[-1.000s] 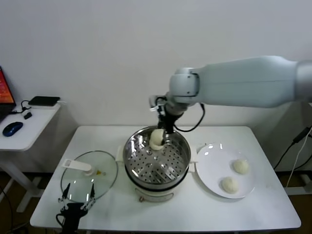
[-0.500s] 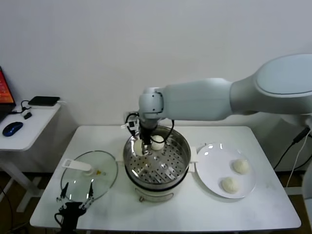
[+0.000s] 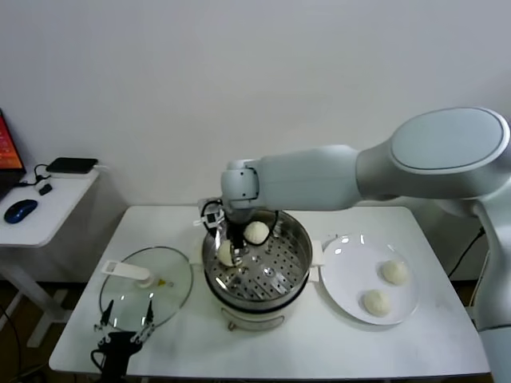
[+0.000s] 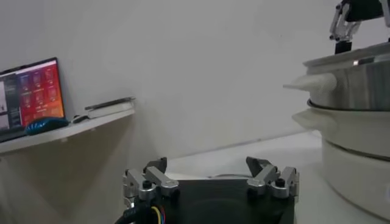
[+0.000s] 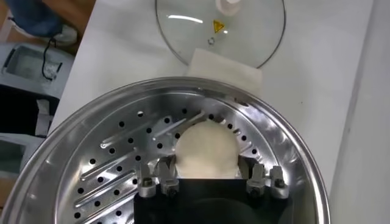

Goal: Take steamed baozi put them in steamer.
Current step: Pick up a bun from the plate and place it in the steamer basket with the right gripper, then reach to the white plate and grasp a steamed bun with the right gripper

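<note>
Head view: baozi (image 3: pixel 227 254) between right gripper (image 3: pixel 232 252) jaws

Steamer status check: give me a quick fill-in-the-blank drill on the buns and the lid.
1. The white plate holds ____ baozi.
2. The steamer has ____ baozi inside.
3. The glass lid lies on the table to the robot's ____ of the steamer.
4. The right end effector is inside the ____.

Missing words: two; two; left; steamer
</note>
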### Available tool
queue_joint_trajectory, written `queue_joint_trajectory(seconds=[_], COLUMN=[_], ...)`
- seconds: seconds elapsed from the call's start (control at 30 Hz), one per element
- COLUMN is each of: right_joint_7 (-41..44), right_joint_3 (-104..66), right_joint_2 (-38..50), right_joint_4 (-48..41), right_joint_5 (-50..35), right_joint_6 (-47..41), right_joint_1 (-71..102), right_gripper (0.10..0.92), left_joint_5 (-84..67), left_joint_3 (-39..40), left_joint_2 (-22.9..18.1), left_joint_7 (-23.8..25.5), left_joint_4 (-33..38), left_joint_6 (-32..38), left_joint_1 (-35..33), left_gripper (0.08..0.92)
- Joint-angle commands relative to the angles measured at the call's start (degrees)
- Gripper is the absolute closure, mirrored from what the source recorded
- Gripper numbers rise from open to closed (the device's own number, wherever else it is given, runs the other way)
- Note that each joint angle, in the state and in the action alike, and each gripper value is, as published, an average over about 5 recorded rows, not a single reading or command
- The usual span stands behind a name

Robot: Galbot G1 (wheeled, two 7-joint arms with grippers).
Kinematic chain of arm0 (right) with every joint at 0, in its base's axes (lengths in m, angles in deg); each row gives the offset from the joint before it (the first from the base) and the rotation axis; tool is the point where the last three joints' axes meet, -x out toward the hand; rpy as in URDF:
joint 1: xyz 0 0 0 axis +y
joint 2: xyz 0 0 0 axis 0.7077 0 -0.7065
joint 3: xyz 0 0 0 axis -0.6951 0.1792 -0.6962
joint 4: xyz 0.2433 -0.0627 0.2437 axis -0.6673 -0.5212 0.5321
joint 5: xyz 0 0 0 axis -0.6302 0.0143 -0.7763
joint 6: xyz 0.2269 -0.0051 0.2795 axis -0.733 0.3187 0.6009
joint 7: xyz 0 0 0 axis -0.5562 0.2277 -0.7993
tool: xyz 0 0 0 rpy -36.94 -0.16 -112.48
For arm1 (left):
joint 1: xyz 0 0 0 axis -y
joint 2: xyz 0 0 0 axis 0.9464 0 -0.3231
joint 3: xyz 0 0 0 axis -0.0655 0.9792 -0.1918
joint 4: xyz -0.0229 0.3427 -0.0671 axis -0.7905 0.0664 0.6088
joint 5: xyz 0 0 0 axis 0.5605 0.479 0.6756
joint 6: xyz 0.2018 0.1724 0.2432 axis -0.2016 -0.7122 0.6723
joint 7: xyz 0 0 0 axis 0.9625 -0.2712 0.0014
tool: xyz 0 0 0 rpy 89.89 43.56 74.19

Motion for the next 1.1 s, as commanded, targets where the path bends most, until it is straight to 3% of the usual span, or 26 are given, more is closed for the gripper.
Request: queue_joint_trajectory(seconds=[0.03,0.2,0.53,0.93,1.1], right_joint_7=[-1.0,-2.1,2.8,16.8,17.9], right_joint_3=[-0.3,-2.1,0.9,15.6,20.7], right_joint_2=[0.0,1.0,10.6,33.7,39.7], right_joint_4=[0.1,0.0,5.5,14.1,14.7], right_joint_5=[0.2,-1.6,-2.6,7.1,15.0], right_joint_6=[0.1,0.5,4.8,18.9,22.2], right_joint_1=[0.9,0.9,-8.4,-21.9,-21.3], right_gripper=[0.315,0.215,0.202,0.203,0.203], left_joint_5=[0.1,0.4,0.4,0.4,0.4], left_joint_3=[-0.1,-0.1,-0.1,-0.2,-0.2], left_joint_2=[-2.2,-2.1,-2.2,-2.5,-2.7], left_joint_7=[0.0,-0.1,0.0,-0.1,-0.2], left_joint_4=[-0.5,-0.5,1.2,1.4,1.5], left_joint_6=[0.1,0.1,-0.3,-0.5,-0.4], left_joint_1=[0.3,0.3,-0.2,-0.2,-0.3], left_gripper=[0.177,0.177,0.177,0.177,0.177])
